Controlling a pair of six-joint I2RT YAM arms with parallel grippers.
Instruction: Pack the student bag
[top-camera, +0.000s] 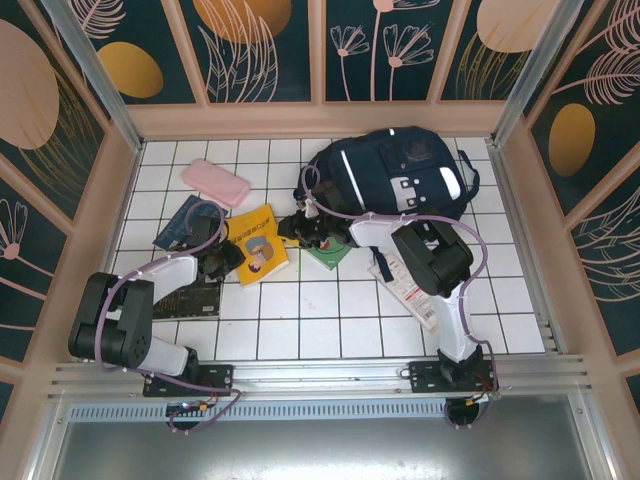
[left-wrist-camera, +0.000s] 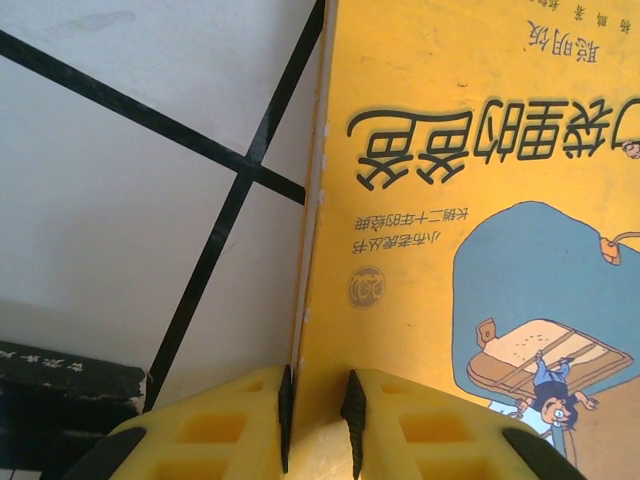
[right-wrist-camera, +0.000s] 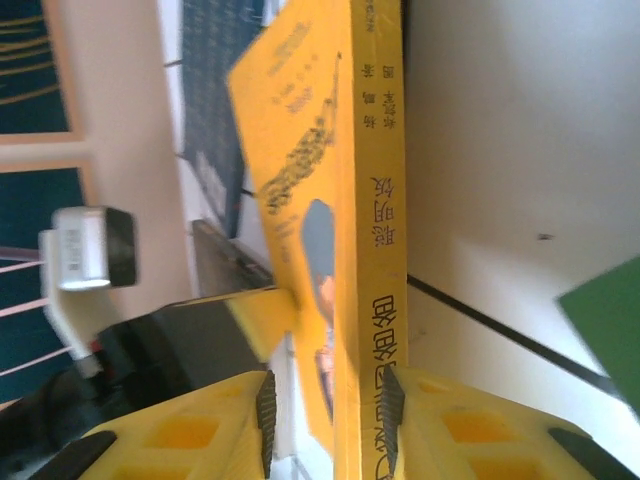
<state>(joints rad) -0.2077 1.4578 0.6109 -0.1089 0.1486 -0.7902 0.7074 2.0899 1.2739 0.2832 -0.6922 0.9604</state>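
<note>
Left claw clamped on one long edge of the yellow book. Right claw straddles the spine on the opposite side, one pad on it; can't tell if it's actually squeezing. The student bag lies at the far right of the tabletop, beyond and right of the book, long axis roughly left to right. The right arm is the nearer one, so the book likely travels far-right toward the bag. No open pocket mouth can be made out from above. The green book sits just beside the right claw, on that path. The pink pencil case is far-left, clear of it. White tiles near the arm bases are free.
</note>
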